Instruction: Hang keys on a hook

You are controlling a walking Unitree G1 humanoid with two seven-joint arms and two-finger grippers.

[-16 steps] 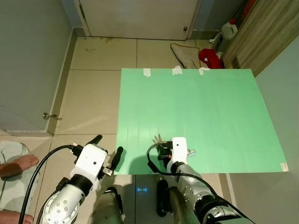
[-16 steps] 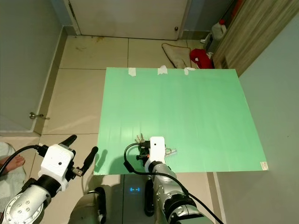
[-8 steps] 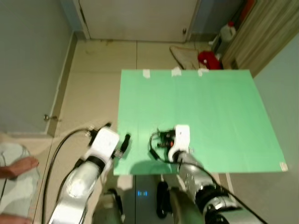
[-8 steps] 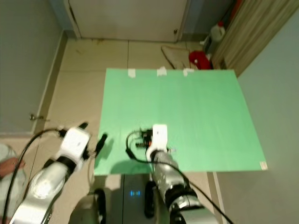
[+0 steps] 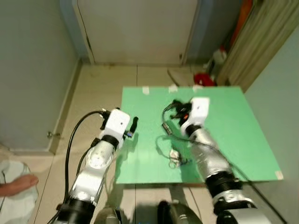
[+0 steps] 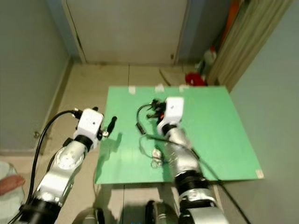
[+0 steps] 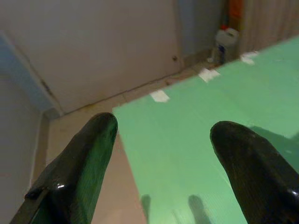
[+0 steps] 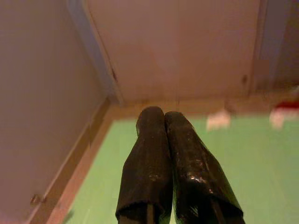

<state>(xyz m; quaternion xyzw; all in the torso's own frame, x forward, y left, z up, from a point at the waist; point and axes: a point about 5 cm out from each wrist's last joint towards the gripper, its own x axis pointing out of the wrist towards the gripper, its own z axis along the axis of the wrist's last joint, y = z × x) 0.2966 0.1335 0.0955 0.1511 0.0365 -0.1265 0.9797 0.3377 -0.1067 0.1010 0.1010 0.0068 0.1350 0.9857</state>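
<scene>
Both black fingers of the right gripper are pressing flat against each other with nothing visible between them, reaching out over the green mat toward the closed white door. Behind and below those fingertips, beside the right forearm, a small bunch of keys is showing against the mat; whether it is lying there or dangling is unclear. Spread wide apart, the left gripper is hovering over the mat's left edge, holding nothing, well apart from the keys.
</scene>
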